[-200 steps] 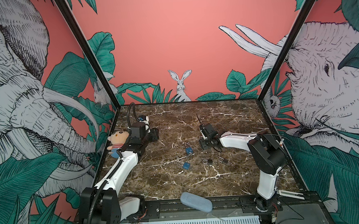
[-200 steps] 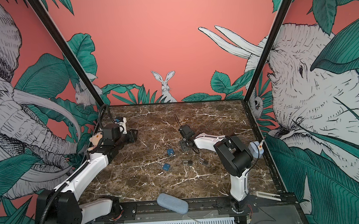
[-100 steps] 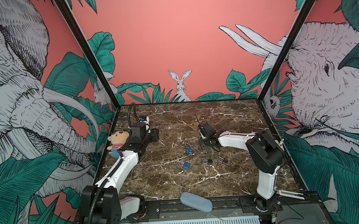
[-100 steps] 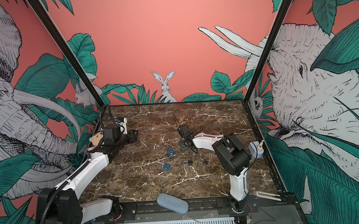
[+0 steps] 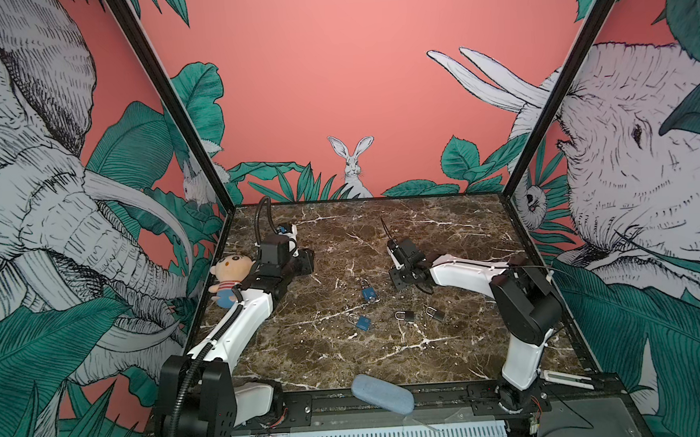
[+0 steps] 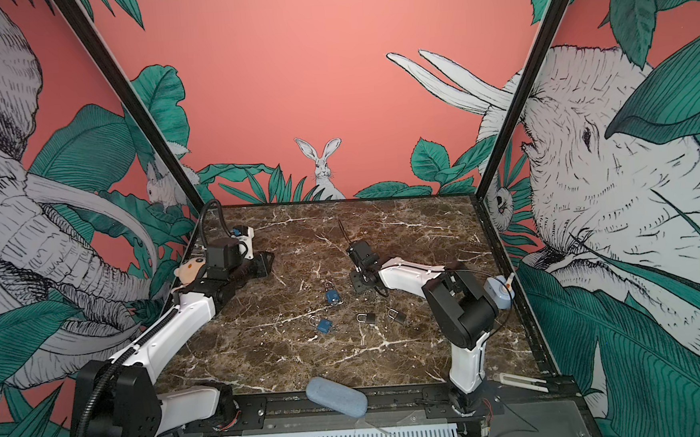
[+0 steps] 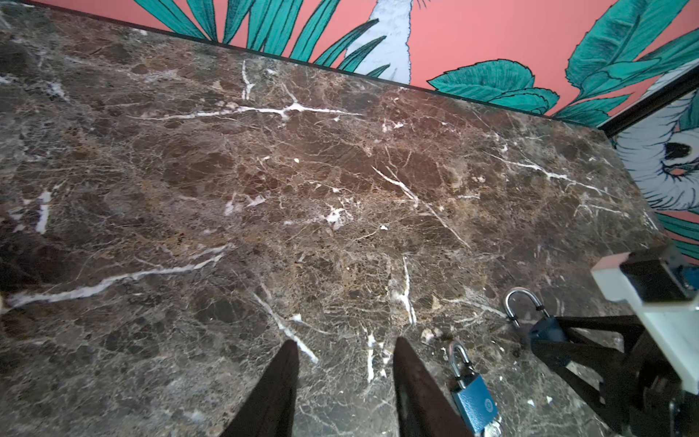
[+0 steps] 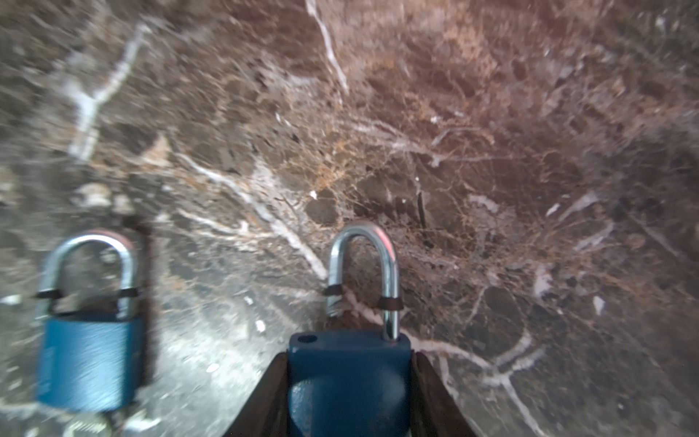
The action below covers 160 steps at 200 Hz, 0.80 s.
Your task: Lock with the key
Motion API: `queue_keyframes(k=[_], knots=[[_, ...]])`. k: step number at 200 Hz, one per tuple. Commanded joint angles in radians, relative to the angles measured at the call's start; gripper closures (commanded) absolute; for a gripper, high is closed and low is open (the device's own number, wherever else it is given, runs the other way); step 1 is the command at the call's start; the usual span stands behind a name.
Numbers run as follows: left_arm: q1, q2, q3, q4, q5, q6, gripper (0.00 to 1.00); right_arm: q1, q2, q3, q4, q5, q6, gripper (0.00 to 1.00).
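Reaching seemingly low, right gripper (image 8: 348, 355) pinches blue padlock (image 8: 348, 389); left gripper (image 7: 346, 342) stands parted.

Entry: no text, number, brand or sign could be read in any view. A small round emblem was noted on the face of a blue padlock (image 7: 474, 401) on the table, but its content was too small to be resolved. The body of the held blue padlock (image 8: 348, 378) was seen plain on the side shown; its surroundings were blurred.
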Motion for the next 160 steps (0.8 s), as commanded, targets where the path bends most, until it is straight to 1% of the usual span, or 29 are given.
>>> queue_keyframes(k=[1, 66, 105, 139, 152, 155, 160], knots=[[-0.022, 0.012, 0.027, -0.006, 0.016, -0.006, 0.58, 0.003, -0.067, 0.011, 0.016, -0.018, -0.013, 0.81], [-0.097, 0.084, 0.049, 0.053, 0.075, -0.029, 0.63, 0.004, -0.121, 0.007, 0.024, -0.084, -0.014, 0.83], [-0.127, 0.147, 0.014, 0.212, 0.18, -0.142, 0.64, 0.004, -0.167, 0.003, 0.033, -0.126, -0.014, 0.83], [-0.18, 0.208, 0.052, 0.231, 0.202, -0.16, 0.64, 0.009, -0.197, -0.004, 0.04, -0.162, -0.012, 0.83], [-0.195, 0.23, 0.064, 0.256, 0.228, -0.179, 0.64, 0.014, -0.197, -0.005, 0.038, -0.164, -0.013, 0.83], [-0.199, 0.236, 0.065, 0.263, 0.234, -0.186, 0.64, 0.015, -0.227, -0.005, 0.038, -0.164, -0.015, 0.83], [-0.202, 0.245, 0.069, 0.279, 0.244, -0.197, 0.64, 0.016, -0.235, -0.006, 0.039, -0.165, -0.015, 0.83]])
